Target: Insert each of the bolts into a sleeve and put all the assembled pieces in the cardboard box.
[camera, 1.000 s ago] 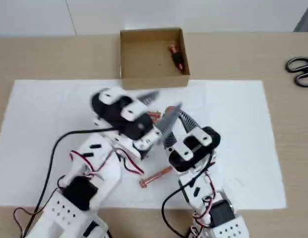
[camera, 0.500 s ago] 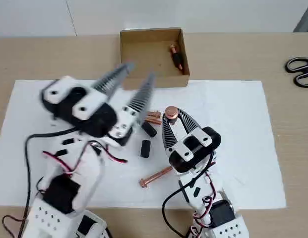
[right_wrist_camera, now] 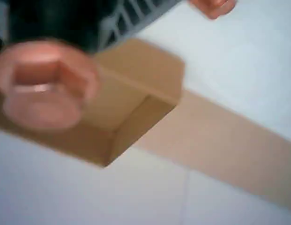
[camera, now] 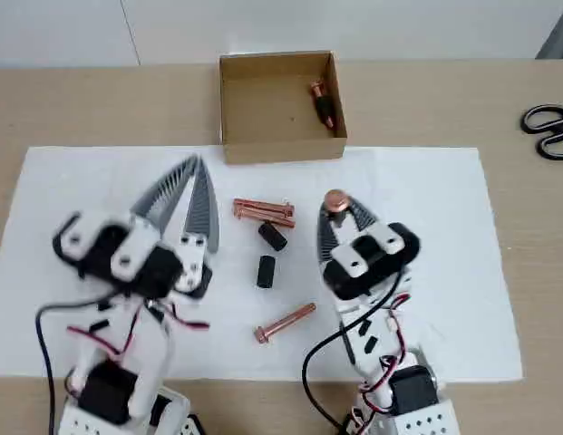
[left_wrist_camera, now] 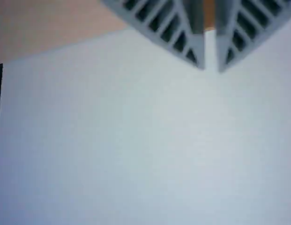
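The right gripper (camera: 337, 211) pinches a bolt (camera: 335, 200) mid-paper (camera: 444, 272). The left gripper (camera: 198, 168), near the paper's left edge, is almost closed and empty.

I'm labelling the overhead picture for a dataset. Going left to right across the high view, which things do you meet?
left tool → two bolts lying together → right tool gripping a bolt → scissors

Bolts (camera: 263, 211): glossy copper-toned metal. Sleeves (camera: 266, 271): matt black. Box (camera: 281, 147): matt brown cardboard. Sheet (camera: 444, 227): smooth white paper. Table (camera: 100, 100), frame top: pale wood-look. My fingers (camera: 202, 204): ribbed grey plastic.
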Controlling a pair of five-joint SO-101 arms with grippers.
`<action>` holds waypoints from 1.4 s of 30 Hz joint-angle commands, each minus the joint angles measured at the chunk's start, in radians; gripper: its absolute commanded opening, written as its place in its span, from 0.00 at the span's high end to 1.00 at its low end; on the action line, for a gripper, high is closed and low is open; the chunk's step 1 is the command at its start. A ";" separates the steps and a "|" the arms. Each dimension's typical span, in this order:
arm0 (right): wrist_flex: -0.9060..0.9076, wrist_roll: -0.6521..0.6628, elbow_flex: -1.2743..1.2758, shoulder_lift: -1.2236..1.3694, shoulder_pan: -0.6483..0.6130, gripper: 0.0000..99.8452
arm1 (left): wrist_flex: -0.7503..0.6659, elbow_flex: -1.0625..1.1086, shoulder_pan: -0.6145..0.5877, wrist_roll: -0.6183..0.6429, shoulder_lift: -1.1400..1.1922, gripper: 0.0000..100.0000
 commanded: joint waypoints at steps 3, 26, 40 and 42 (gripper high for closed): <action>-0.027 0.002 -0.095 -0.013 0.160 1.00 | -0.018 0.188 -0.014 0.003 -0.230 0.99; -0.062 0.008 -0.861 1.027 0.334 1.00 | -0.021 0.268 -0.048 0.006 -0.206 0.99; -0.064 0.284 -1.464 1.761 0.203 1.00 | -0.023 0.268 -0.048 0.002 -0.207 0.99; -0.064 0.285 -1.545 1.845 0.163 1.00 | -0.023 0.268 -0.048 0.002 -0.207 0.99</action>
